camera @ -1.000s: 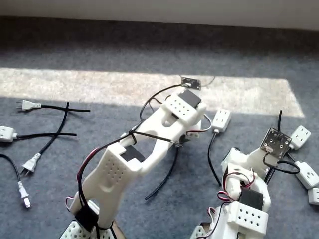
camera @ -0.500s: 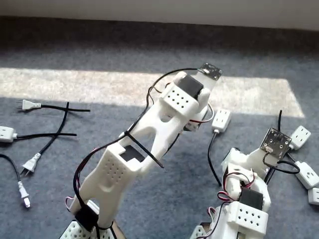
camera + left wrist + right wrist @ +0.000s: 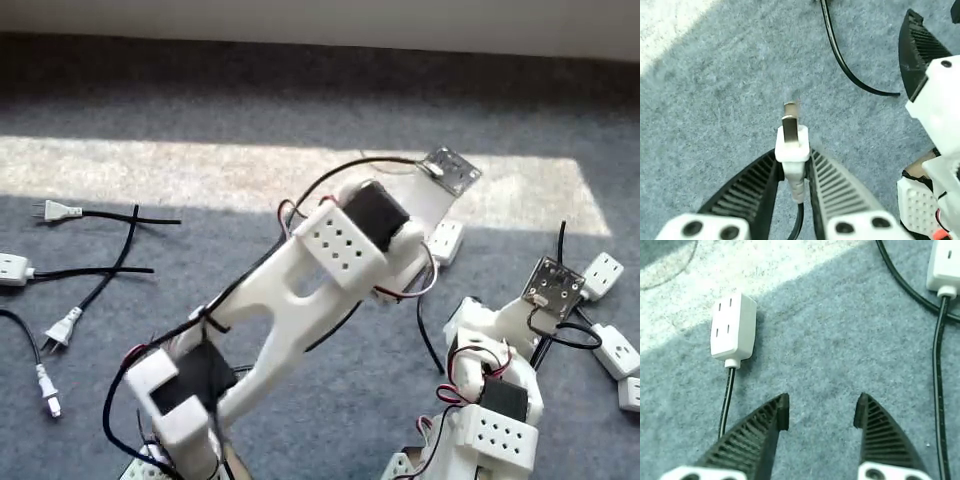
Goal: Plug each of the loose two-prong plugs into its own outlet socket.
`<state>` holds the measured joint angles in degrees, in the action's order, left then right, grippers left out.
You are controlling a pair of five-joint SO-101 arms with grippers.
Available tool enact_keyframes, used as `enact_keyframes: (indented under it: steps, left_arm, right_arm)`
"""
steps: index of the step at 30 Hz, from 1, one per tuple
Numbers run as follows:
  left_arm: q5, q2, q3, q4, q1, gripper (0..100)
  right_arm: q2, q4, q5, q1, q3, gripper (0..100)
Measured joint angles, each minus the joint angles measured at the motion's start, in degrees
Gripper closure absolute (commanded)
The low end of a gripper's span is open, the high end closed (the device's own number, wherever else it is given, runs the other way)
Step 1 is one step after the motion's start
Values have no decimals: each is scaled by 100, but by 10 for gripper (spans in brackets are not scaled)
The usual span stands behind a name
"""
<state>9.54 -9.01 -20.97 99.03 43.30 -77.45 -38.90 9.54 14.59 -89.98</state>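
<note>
At the far left of the grey carpet (image 3: 85, 430) lie three loose two-prong plugs (image 3: 50, 210) on black cords, with a white end socket (image 3: 12, 268) among them. The left arm (image 3: 330, 260) stretches across the middle. Its left gripper (image 3: 792, 159) is pinching a white held plug (image 3: 790, 142) by the body, prongs pointing away from the fingers over the carpet. Just beside that arm's wrist lies a white middle socket (image 3: 446, 240) on its black cord. The right arm (image 3: 495, 395) sits folded low, and the right gripper (image 3: 821, 412) is partly open above bare carpet. Three more outlet sockets (image 3: 604, 272) cluster at the far right.
</note>
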Motion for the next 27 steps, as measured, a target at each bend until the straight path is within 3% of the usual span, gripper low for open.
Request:
enact_keyframes:
  steps: [6,11,15,18,27]
  left_arm:
    - [-53,1855,2725,-2101,9,994]
    - [-765,3218,5723,-5248,9,993]
    - [-932,3684,7675,-7807,18,993]
    - [-923,3692,8193,-8879,18,993]
    - [-633,2541,8396,-10778,9,994]
  right_arm:
    - [0,158,0,0,0,781]
    - [0,158,0,0,0,781]
    - [0,158,0,0,0,781]
    - [0,158,0,0,0,782]
    - [0,158,0,-782,316,783]
